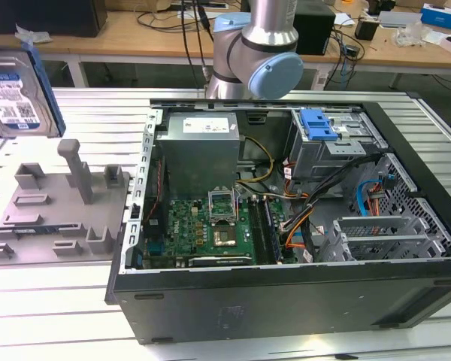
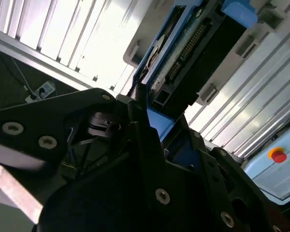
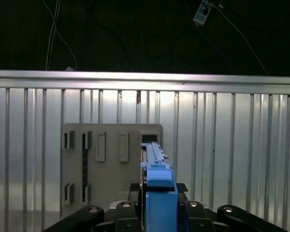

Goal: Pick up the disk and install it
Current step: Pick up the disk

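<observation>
Pick-up stage judged complete: the gripper point(image 2: 157, 126) is clamped on the disk point(image 1: 16, 94), held upright clear of the grey fixture point(image 1: 56, 207) at the exterior view's left; installation requires alignment with the drive cage point(image 1: 334, 150).

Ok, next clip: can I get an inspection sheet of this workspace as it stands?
Surface: ribbed metal table, carrying an open computer case and a grey fixture plate.
Job's things: disk in its blue carrier, upright, held off the table near the fixture plate; not in the case's drive cage.
Clutter: small boxes on the wooden bench behind.
Grippers: claw shut on the disk's blue rail, in both wrist views.
Cables: loose bundle inside the case; more lie on the bench.
Surroundings: the bench runs along the far side.
</observation>
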Controlling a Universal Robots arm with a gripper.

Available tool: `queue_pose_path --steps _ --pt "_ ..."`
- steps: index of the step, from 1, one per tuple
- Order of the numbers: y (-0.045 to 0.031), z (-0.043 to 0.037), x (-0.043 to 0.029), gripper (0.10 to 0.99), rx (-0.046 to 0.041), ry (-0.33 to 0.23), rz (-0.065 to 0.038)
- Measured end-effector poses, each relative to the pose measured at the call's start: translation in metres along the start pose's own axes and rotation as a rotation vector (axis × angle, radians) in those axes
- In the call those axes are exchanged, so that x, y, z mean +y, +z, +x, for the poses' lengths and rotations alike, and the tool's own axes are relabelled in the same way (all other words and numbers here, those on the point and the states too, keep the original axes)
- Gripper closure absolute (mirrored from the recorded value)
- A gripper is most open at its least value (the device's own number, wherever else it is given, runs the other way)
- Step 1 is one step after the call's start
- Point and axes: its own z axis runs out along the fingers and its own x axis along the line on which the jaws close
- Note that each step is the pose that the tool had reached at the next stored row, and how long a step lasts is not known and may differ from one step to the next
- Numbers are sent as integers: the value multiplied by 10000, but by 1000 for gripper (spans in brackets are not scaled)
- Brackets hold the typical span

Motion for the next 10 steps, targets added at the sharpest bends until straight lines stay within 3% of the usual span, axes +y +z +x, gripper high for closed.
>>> queue_pose_path --steps 2,3,4,9,10 --pt "-190 4 1 718 1 -1 -1" --pt "-384 8 1 718 0 -1 0" --pt "-465 9 2 718 1 0 0" --pt "-722 14 2 718 1 -1 -3" --pt "-735 14 2 718 1 0 -3"
